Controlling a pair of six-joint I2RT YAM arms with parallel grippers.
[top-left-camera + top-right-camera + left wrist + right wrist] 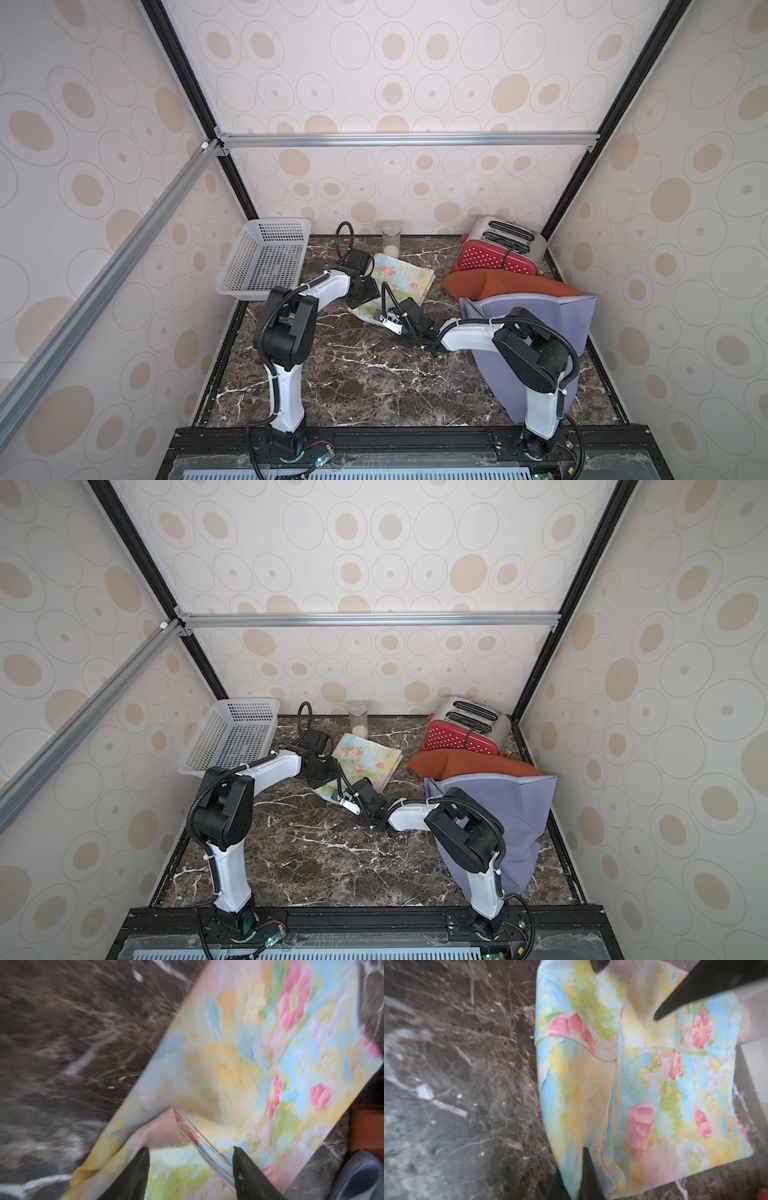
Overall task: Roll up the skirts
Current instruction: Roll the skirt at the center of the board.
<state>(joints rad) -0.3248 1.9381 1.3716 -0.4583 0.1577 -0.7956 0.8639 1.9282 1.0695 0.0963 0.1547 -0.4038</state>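
Right hand (379, 318) clamps floral skirt (405, 276); left hand (191, 1148) spread.

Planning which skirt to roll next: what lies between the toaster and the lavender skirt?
The rust-orange skirt lies there, bunched just in front of the toaster, with its near edge hidden behind the lavender skirt. Both top views show it.

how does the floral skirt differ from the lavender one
Pattern: the floral skirt is printed in yellow, blue and pink; the lavender skirt is plain.
Size: the floral skirt is clearly smaller than the lavender skirt.
Place: the floral skirt lies apart in the middle, both arms reaching to it; the lavender skirt lies at the right, overlapping the rust-orange skirt.
Both are soft cloth, not yet rolled.
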